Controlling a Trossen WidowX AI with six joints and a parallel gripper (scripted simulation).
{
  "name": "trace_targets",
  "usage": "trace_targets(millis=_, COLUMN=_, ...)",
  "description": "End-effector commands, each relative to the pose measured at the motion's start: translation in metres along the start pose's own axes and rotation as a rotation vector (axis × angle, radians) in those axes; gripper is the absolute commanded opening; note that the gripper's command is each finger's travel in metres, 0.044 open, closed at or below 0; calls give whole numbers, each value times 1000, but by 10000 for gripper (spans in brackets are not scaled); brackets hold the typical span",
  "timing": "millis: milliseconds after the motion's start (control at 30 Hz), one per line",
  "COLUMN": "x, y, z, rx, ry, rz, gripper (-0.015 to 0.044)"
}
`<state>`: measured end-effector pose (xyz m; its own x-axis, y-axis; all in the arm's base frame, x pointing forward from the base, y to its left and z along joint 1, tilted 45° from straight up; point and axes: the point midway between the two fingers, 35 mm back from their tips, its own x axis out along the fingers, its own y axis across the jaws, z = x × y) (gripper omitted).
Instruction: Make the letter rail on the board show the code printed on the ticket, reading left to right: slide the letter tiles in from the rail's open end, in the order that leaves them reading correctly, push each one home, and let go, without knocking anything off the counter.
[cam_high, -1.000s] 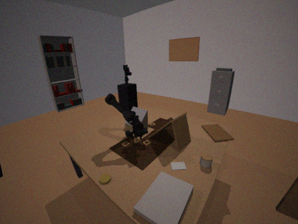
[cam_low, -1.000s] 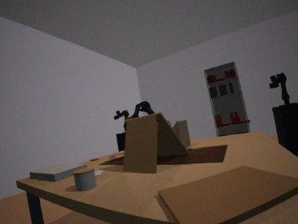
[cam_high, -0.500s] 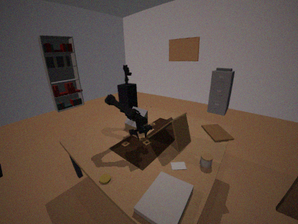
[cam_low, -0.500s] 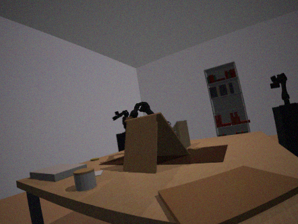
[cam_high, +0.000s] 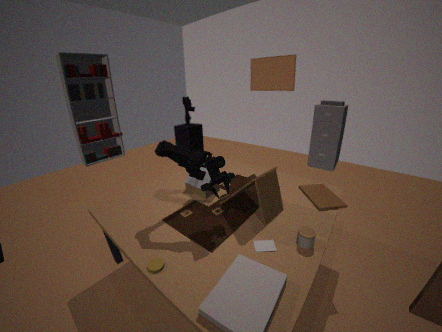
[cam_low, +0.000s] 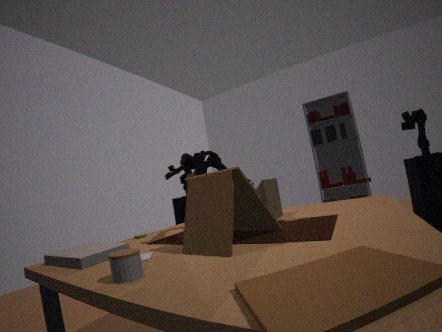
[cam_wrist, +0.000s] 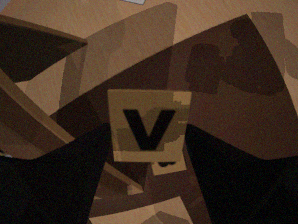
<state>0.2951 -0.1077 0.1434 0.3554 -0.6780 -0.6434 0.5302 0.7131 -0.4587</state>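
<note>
My black two-fingered tool (cam_high: 220, 186) pinches the tan square letter tile marked V (cam_wrist: 148, 127), held in the air above the dark brown board (cam_high: 210, 227) on the table (cam_high: 280, 220). I judge the rail unfilled; three tan tiles (cam_high: 186, 213) lie unplaced on the board.

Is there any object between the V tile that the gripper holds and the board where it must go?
Nothing visible stands in the way. The gripper is shut on the V tile, lifted above the dark mat and close to the slanted board. The rail's open end itself cannot be made out in these views.
</note>
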Motion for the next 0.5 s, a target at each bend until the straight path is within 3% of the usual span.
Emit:
trace_targets(millis=0, x=-18, y=22, z=19, rx=-6, ry=-69, rz=56, gripper=0)
trace_targets(millis=467, x=-57, y=68, z=31, rx=-137, ry=-158, rz=172, gripper=0)
